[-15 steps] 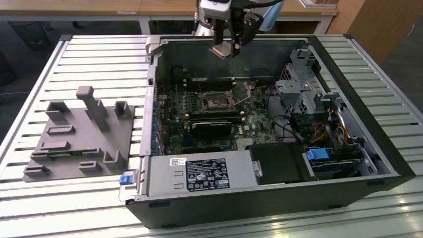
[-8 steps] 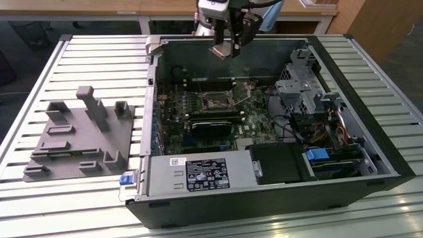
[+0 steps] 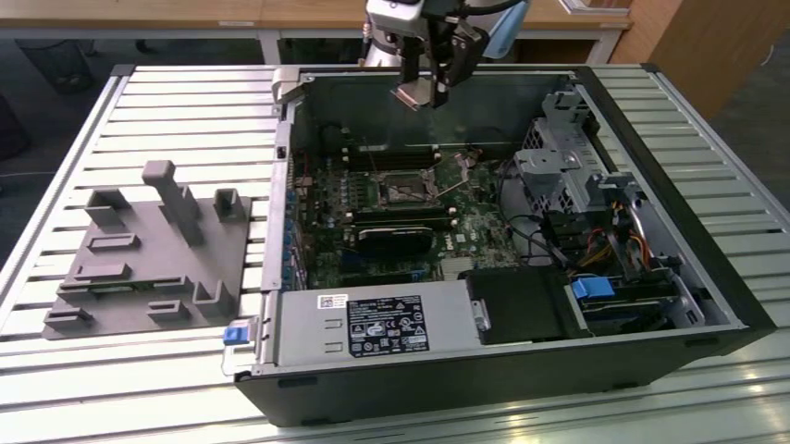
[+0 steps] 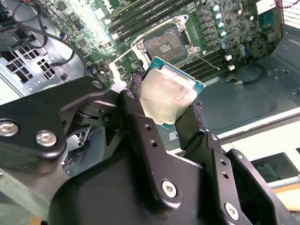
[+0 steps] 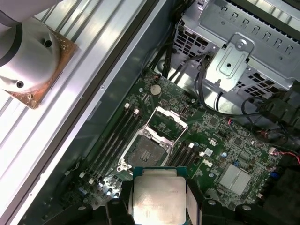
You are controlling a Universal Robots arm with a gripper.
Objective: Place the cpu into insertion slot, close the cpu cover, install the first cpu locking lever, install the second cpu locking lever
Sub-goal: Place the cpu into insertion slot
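Our claw (image 3: 428, 91) is clenched on the cpu (image 3: 417, 94). One finger presses on each side of the chip, and in both wrist views its silvery-grey top (image 4: 171, 96) faces the camera. The cpu hangs in the air, well above the insertion slot (image 3: 401, 192). It is not touching the slot or anything else but the claw.

In the first wrist view, we see the insertion slot (image 5: 146, 151) with its dark middle bare, so there is no chip in it yet. The cpu cover (image 5: 172, 116) stands tipped up at the slot's edge and is not shut. A thin metal lever (image 4: 208, 61) sticks out just beside the slot, and we think it is unlocked. Long black memory slots (image 5: 112, 136) lie on either side of the slot. All of these sit on the green board (image 3: 370, 250) inside the open computer case (image 3: 494, 388). The case lies on the bench (image 3: 148, 120).

We think the job has only just begun. The chip is picked up, but putting it in the slot, shutting the cover and locking both levers are all left to do.
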